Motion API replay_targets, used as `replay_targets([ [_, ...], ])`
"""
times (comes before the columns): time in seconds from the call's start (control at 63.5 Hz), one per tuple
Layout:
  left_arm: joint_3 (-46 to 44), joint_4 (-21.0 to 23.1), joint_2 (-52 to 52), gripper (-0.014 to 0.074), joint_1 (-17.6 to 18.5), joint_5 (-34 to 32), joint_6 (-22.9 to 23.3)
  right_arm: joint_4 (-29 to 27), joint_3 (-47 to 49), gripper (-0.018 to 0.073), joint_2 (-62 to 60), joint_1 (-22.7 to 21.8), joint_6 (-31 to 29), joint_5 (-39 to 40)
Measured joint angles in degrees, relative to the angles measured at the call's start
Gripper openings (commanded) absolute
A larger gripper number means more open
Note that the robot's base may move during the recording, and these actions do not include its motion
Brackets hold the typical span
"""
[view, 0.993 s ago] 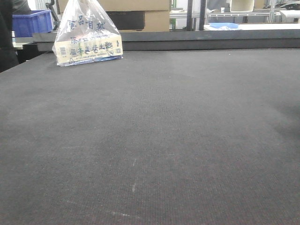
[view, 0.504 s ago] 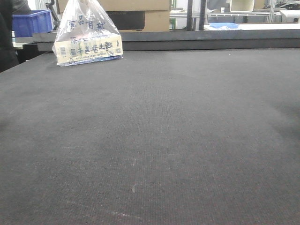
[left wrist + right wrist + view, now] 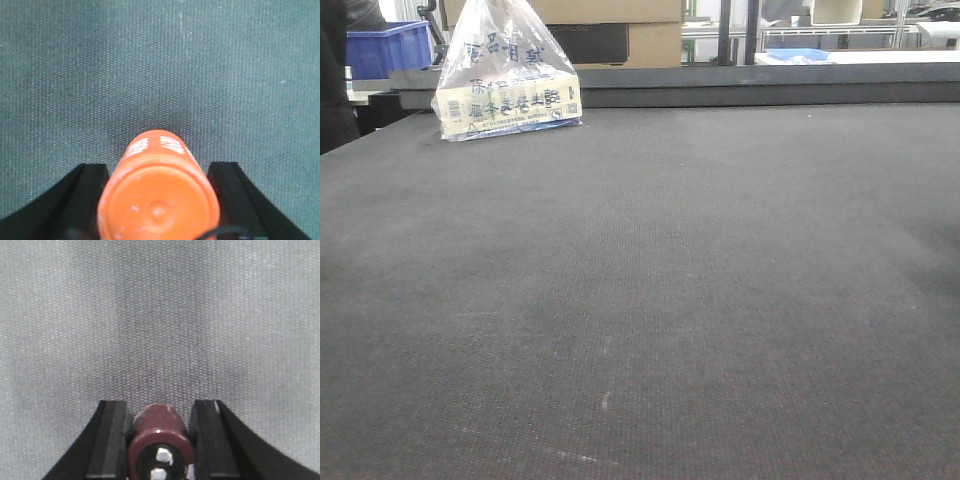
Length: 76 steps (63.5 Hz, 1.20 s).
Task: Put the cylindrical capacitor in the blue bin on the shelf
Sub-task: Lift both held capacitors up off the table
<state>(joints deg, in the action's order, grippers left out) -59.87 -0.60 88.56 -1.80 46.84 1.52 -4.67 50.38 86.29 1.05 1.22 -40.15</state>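
Dark maroon cylindrical capacitor, black end w/ two silver screw terminals, is pinched betw. the black fingers of the right gripper over the dark grey woven mat. Left gripper clamps an orange plastic cylinder w/ white print. Bright blue plastic bin sits at far back left, beyond the mat, beside a printed clear plastic bag.

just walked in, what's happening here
Each of the robot's hands is gripping a part over the dark mat. The left hand is shut on an orange cylinder with white print, and the right hand on a maroon capacitor with two screw terminals. Neither part is in a blue bin yet; one sits beyond the mat, left of a plastic bag.
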Motion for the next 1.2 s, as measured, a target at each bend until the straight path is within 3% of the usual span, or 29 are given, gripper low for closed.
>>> replay_targets([
  [0.173,-0.5,0.6,-3.3,-0.0111,0.0,-1.4,0.0,-0.7,0.0,-0.0167,-6.1,0.1,0.0,0.1],
  [0.457,0.5,1.0,-19.9,-0.0111,0.0,-12.7,0.0,-1.1,-0.7,-0.0167,-22.6,0.3,0.0,6.9],
  [0.615,6.9,1.1,-29.9,-0.0111,0.0,-19.9,0.0,-1.1,-3.8,-0.0167,-31.7,0.3,-0.1,14.5],
  [0.867,21.8,2.0,-47.0,-0.0111,0.0,-38.1,0.0,0.7,-9.7,-0.0167,-46.2,0.3,-1.7,22.0],
  [1.198,27.0,2.2,-64.5,-0.0111,0.0,-43.3,0.0,3.1,-10.1,-0.0167,-59.9,0.3,-2.1,24.0],
])
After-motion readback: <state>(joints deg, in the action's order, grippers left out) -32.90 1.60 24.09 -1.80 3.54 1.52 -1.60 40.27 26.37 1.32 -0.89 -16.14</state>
